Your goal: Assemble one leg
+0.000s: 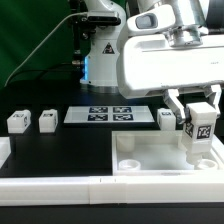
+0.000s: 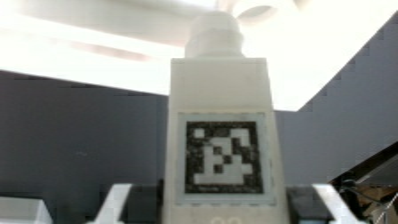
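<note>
Your arm's gripper (image 1: 202, 124) is clamped on the leg (image 1: 203, 146), one finger on either side of the small white block. The leg stands upright at the near corner of the white square tray piece (image 1: 165, 170), on the exterior view's right. You cannot tell from that view whether its lower end is seated in the tray piece's corner or is just above it.

In the wrist view the leg fills the middle of the frame. Its black-and-white marker tag (image 2: 222, 155) faces the camera, and a narrower stub (image 2: 217, 38) shows at the end away from the fingers (image 2: 135, 206).

A second leg (image 1: 167, 119) sits just beyond the tray piece's far edge, close beside the held one. Two more legs (image 1: 47, 121) (image 1: 17, 122) stand side by side on the dark table (image 1: 60, 150), well apart from the tray piece toward the exterior view's left. The marker board (image 1: 105, 115) lies flat beyond the tray piece's far edge, between those two legs and the second one.
</note>
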`<state>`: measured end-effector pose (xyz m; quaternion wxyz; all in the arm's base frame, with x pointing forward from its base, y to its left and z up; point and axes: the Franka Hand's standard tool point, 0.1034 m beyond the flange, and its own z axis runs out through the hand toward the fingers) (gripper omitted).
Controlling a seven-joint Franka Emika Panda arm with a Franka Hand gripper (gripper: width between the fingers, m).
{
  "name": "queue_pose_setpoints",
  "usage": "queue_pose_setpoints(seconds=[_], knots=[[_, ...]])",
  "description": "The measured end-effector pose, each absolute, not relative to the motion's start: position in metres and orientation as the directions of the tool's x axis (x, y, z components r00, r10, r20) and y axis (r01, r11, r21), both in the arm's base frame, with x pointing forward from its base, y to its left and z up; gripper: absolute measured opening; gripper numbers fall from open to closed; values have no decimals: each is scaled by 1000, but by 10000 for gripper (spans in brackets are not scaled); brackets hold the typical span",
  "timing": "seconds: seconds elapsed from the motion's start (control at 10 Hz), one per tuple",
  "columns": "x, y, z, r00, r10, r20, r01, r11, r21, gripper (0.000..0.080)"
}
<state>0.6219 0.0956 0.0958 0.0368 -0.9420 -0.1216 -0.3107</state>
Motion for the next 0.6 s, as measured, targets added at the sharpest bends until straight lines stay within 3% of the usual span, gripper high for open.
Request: queue_pose_setpoints(seconds=[0.6], knots=[[622, 99, 96, 778, 211, 592, 258, -966, 5, 294]])
